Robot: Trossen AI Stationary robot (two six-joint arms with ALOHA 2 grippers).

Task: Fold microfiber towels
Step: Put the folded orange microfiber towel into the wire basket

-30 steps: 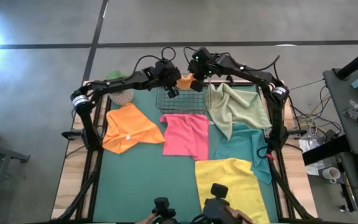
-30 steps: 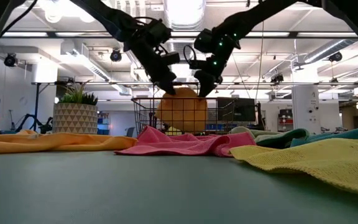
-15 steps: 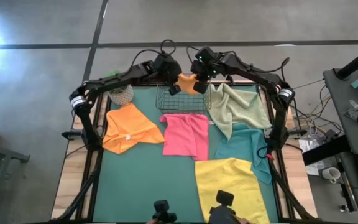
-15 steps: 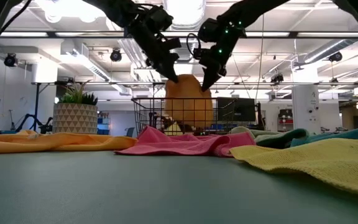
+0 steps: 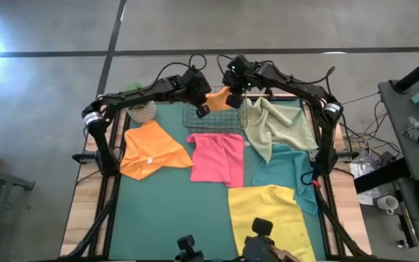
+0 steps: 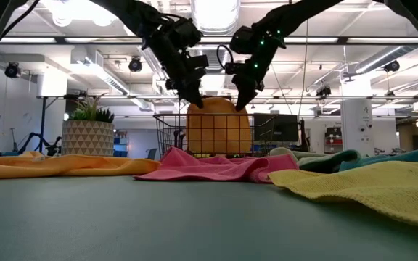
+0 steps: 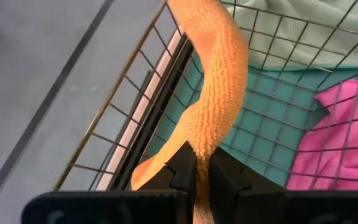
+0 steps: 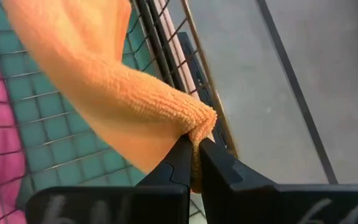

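Observation:
An orange microfiber towel (image 5: 217,94) hangs between my two grippers over the wire basket (image 5: 212,120) at the table's far edge. My left gripper (image 5: 203,104) is shut on its left top end and my right gripper (image 5: 230,98) on its right top end. In the low view the towel (image 6: 220,129) drops as a broad sheet inside the basket (image 6: 167,136). Whether its lower edge touches the basket floor I cannot tell. On the green mat lie a second orange towel (image 5: 151,149), a pink one (image 5: 218,157), a sage one (image 5: 281,124), a teal one (image 5: 288,175) and a yellow one (image 5: 269,215). My left gripper pinches a bunched top corner of the orange towel (image 7: 201,148) between its two fingers, slanting down from the table's left. From there the cloth runs in a thick roll toward the other gripper and hangs below. My right gripper pinches the opposite bunched corner (image 8: 197,132) between its two fingers, slanting down from the table's right. The cloth between the two grippers sags slightly, and the rest hangs down into the basket.
A potted plant (image 5: 142,110) stands at the far left corner beside the basket. The pink towel's far edge lies against the basket's near wall. Two camera mounts (image 5: 257,231) sit at the near edge. Bare mat (image 5: 166,211) shows at the near left.
Both grippers rose a little with the orange towel, then the left one sank back toward the basket. My left gripper has rolled at the wrist. The towel, a rounded bundle a second ago, now hangs wider and flatter between the two holds.

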